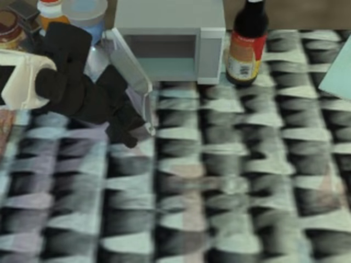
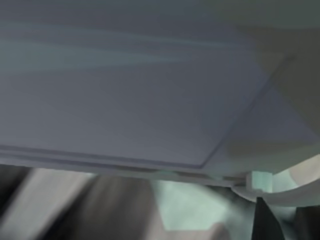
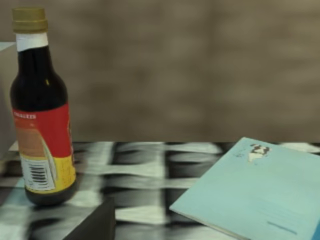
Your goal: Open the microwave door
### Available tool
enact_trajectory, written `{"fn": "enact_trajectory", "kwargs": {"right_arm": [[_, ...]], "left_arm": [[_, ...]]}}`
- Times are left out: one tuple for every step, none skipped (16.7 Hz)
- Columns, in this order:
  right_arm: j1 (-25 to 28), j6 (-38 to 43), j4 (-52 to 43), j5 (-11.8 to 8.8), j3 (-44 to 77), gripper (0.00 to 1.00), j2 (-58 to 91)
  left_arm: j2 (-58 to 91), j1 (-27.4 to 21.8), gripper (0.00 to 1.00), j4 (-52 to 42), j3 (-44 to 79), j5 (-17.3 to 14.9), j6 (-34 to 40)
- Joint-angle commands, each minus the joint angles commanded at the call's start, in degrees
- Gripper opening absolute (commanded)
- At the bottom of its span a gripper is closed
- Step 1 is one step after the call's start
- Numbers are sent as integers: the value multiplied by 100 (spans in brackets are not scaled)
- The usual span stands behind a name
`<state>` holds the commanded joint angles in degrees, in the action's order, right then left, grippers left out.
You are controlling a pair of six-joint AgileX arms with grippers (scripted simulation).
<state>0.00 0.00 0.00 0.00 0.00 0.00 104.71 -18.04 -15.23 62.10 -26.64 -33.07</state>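
The light grey microwave stands at the table's back, its pale interior exposed. The microwave door is swung out to the left, standing nearly edge-on toward the front. My left arm reaches in from the left, and my left gripper sits at the door's free end, its fingers a little apart. In the left wrist view the door's grey panel fills most of the picture, with my left gripper just below the curved pale handle. My right arm is out of the top view.
A dark sauce bottle stands just right of the microwave. A teal book lies at the right edge. Jars and a tub crowd the back left, near a cream object.
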Motion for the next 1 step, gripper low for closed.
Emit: {"fn": "enact_trajectory", "kwargs": {"right_arm": [[0,0,0,0,0,100,0]], "left_arm": [[0,0,0,0,0,0,0]]}}
